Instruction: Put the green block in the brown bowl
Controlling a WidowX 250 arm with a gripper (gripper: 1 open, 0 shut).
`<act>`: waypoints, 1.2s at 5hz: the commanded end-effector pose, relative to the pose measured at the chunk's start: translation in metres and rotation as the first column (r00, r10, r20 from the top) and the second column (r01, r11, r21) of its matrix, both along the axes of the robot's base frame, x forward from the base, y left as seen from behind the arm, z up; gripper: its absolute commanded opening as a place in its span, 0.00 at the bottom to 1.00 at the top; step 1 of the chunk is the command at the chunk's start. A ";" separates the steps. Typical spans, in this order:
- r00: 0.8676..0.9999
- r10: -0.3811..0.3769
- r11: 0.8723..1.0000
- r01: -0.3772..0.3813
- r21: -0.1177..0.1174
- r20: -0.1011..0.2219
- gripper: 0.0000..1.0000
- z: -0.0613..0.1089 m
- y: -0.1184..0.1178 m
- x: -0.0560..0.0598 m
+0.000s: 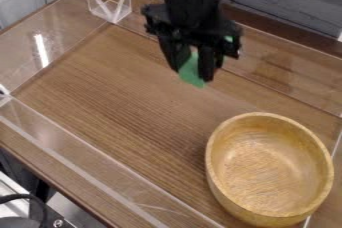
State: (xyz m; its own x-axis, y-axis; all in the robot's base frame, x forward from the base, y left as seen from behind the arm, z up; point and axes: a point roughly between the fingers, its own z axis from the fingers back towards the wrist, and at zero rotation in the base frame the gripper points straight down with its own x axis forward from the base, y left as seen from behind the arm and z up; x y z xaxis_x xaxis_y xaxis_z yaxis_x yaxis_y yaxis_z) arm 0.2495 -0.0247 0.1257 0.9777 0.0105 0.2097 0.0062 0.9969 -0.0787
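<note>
My black gripper (195, 68) points almost straight down over the middle-back of the wooden tabletop and is shut on the green block (198, 71). The block shows bright green between and just below the dark fingers (179, 56), its upper part hidden by them. It appears to hang a little above the wood. The brown bowl (230, 132), round, light wood with a thick rim, sits empty at the front right corner. The bowl lies below and to the right of the gripper in the picture, well apart from it.
A low clear plastic wall (67, 177) borders the wooden tabletop (107, 112) along its front-left and back edges. A small clear angled stand (107, 4) sits at the back left. A grey plank wall rises behind.
</note>
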 end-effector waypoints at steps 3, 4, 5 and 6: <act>0.998 0.045 0.999 -0.046 0.008 0.047 0.00 -0.008 -0.005 -0.030; 0.998 0.029 0.999 -0.030 0.017 0.059 0.00 -0.006 -0.013 -0.029; 0.998 0.030 0.999 -0.032 0.020 0.062 0.00 -0.010 -0.010 -0.029; 0.997 0.040 0.999 -0.041 0.022 0.064 0.00 -0.013 -0.005 -0.030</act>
State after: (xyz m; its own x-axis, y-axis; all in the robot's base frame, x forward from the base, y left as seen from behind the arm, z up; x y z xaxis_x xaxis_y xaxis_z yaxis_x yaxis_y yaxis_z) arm 0.2151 -0.0308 0.1039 0.9712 0.0409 0.2346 -0.0294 0.9982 -0.0523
